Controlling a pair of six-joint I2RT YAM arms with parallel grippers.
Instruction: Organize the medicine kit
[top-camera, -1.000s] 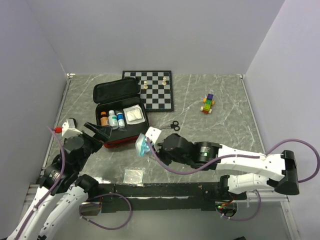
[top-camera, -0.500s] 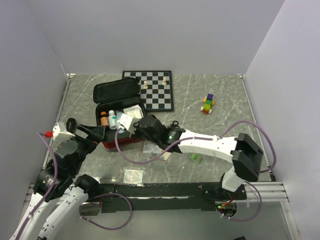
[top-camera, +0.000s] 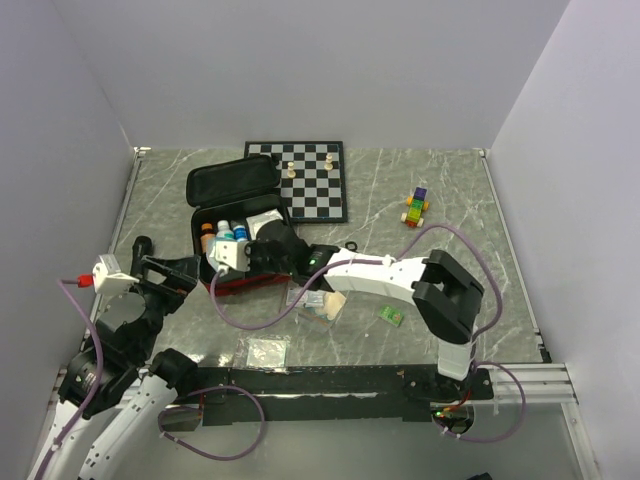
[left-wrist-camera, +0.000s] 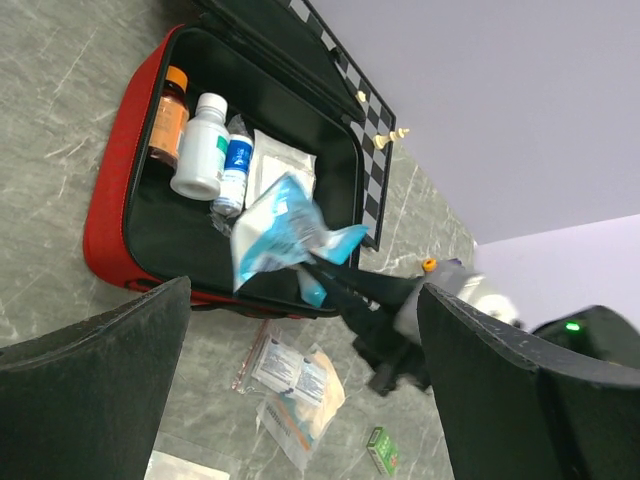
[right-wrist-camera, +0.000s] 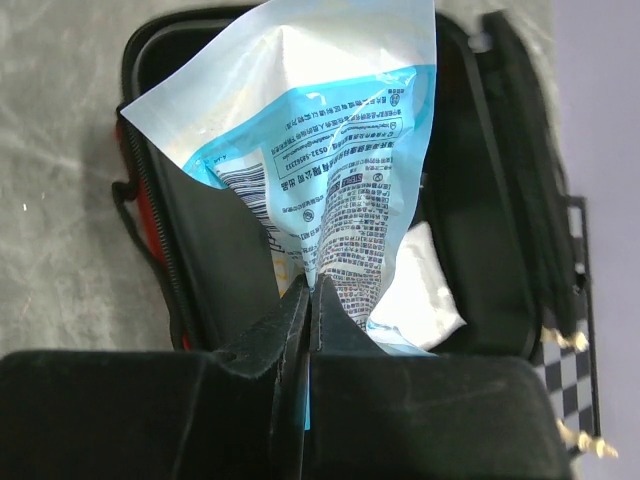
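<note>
The medicine kit lies open at the back left, red outside with black lining. Inside stand an orange bottle, a white bottle and a small blue one, next to a white gauze pad. My right gripper reaches left over the kit's front edge, shut on the bottom corner of a blue-and-white packet, which hangs over the open case. My left gripper hovers open just left of the kit, holding nothing.
Flat sachets and a small green box lie on the table in front of the kit. A clear packet sits near the front edge. The chessboard with several pieces adjoins the kit. Coloured blocks stand at the right.
My right arm swung left from the table's front to over the open kit, carrying the packet. My left arm drew back a little to the left, still open.
</note>
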